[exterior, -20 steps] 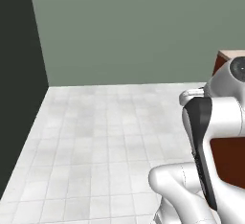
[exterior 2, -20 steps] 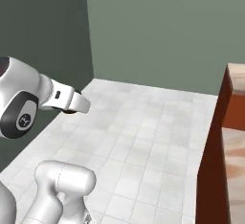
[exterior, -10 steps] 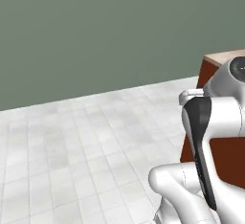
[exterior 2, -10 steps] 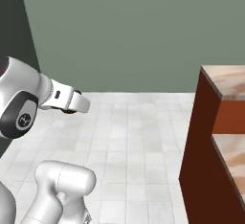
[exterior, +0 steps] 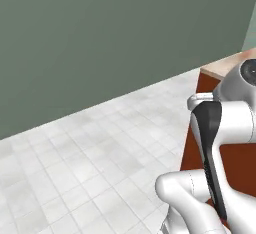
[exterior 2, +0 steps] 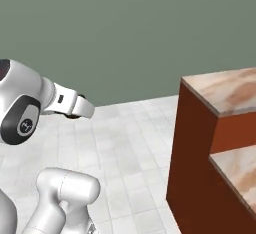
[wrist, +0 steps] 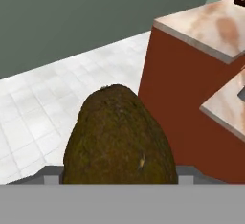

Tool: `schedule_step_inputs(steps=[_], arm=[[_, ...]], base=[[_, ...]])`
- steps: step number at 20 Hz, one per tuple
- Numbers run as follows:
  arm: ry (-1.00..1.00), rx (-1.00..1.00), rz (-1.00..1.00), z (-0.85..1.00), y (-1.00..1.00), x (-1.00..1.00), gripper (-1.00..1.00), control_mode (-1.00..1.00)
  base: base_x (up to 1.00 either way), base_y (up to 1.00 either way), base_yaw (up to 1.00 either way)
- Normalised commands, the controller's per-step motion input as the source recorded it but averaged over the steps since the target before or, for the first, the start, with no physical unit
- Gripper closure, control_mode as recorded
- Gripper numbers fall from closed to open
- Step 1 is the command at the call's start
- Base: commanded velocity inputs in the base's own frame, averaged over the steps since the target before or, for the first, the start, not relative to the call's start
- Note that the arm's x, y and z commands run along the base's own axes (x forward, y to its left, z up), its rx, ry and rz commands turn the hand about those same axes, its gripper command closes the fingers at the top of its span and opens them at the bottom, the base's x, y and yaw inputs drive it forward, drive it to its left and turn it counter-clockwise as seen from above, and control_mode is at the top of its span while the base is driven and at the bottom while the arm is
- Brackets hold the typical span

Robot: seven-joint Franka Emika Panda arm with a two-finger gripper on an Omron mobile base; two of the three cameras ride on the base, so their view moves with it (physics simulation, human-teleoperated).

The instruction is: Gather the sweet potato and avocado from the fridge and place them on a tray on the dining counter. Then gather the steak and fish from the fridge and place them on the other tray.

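The avocado point(wrist: 117, 137), a dark brown-green pebbled lump, sits right at the hand and takes up the lower middle of the hand view. My gripper is shut on it, and the fingers show on either side of the avocado. Ahead and to the right stands the dining counter point(wrist: 201, 24), with a beige marbled top and a red-brown front, stepped in two levels. It also appears at the right in the right base view point(exterior 2: 225, 90) and at the right edge behind the arm in the left base view point(exterior: 222, 68). The fridge, trays, sweet potato, steak and fish are out of view.
A pale tiled floor point(exterior: 90, 148) stretches to a grey-green wall point(exterior 2: 125, 28). A small dark thing point(wrist: 239, 0) lies on the counter's upper top at the far right. The counter's near corner point(exterior 2: 181, 85) stands close to the right of the arm.
The whole picture has swung as the base turns: the dark edge at the left has gone and the dining counter has come further into view. The arm keeps its pose.
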Motion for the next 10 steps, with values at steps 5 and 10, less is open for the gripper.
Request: schedule_step_inputs(steps=[5,10], arm=[[0.00,0.00,0.00,0.00,0.00,0.00,1.00,1.00],[0.00,0.00,0.00,0.00,0.00,0.00,1.00,1.00]], base=[[0.82,0.49,-0.48],[0.85,0.53,-0.46]])
